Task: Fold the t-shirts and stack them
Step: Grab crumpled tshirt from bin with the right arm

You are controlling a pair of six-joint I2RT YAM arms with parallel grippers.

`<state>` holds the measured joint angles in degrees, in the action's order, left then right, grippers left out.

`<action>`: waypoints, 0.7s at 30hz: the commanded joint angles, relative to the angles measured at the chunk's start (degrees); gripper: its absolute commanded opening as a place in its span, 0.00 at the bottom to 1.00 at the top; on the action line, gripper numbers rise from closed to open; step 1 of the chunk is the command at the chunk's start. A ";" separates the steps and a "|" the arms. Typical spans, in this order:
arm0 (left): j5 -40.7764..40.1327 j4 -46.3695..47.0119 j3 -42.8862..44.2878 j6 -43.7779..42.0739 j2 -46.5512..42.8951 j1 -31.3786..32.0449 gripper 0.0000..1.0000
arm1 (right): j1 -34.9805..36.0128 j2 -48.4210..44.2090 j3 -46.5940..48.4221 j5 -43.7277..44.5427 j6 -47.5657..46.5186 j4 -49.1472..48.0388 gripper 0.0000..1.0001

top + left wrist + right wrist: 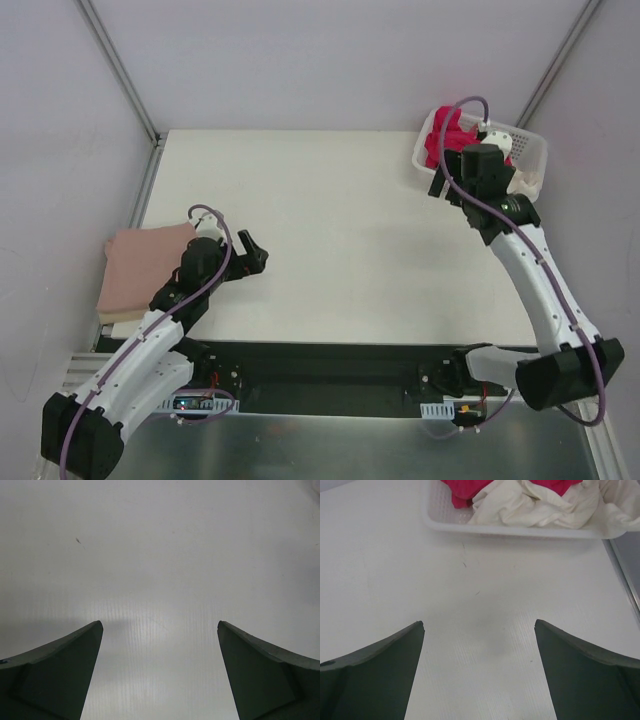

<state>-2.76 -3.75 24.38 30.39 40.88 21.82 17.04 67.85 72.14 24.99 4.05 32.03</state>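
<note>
Overhead view of a white worktop [350, 230], with a white lattice basket [532, 165] in the upper right of the frame. Inside the basket, crumpled and unfolded: a cream-white t-shirt [535, 507] heaped beside a bright magenta t-shirt [465, 490].

Right fingers [370, 670] spread wide apart, gripping nothing, high over bare worktop just short of the basket's near wall. In the right wrist view, cream-white t-shirt ahead of the gap and a little to the right, along the top of the frame beyond the rim. Magenta t-shirt ahead and slightly left. No clear long axis to the white heap, only loose folds.

Left fingers [50, 675] likewise wide apart and empty, over bare worktop at centre left of the overhead frame, well apart from the basket. Dusty pink t-shirt [145, 270] folded into a rectangle at the left edge of the worktop, just beside the left arm.

Right arm clearly the nearer one to the cream-white t-shirt. Probably calls for a reach forward and over the rim, angled slightly right, to pinch the white cloth and not the magenta.
</note>
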 commanded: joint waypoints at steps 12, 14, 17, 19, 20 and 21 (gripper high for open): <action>-0.13 2.52 -0.04 -1.92 3.59 0.68 0.99 | -15.80 31.18 27.76 -9.35 -3.35 4.00 0.97; -0.22 2.52 -0.04 -1.92 3.85 0.68 0.99 | -16.85 36.96 31.73 -9.61 -3.61 4.53 0.97; 0.48 2.87 -0.03 -1.91 4.64 0.59 0.99 | -16.86 44.61 38.68 -10.49 -3.70 5.06 0.97; -0.92 2.87 -0.04 -2.09 5.17 0.59 0.99 | -18.35 48.23 43.06 -11.80 -3.44 5.23 0.97; -1.19 2.87 -0.04 -2.09 5.43 0.67 0.99 | -18.88 51.12 44.30 -13.38 -2.40 5.58 0.97; -1.28 2.78 -0.04 -2.09 5.78 0.59 0.99 | -19.23 52.37 44.93 -14.44 -1.86 5.59 0.97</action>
<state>-2.07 -3.14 24.38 29.32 45.82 21.82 -0.69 114.56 111.22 14.79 1.39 35.99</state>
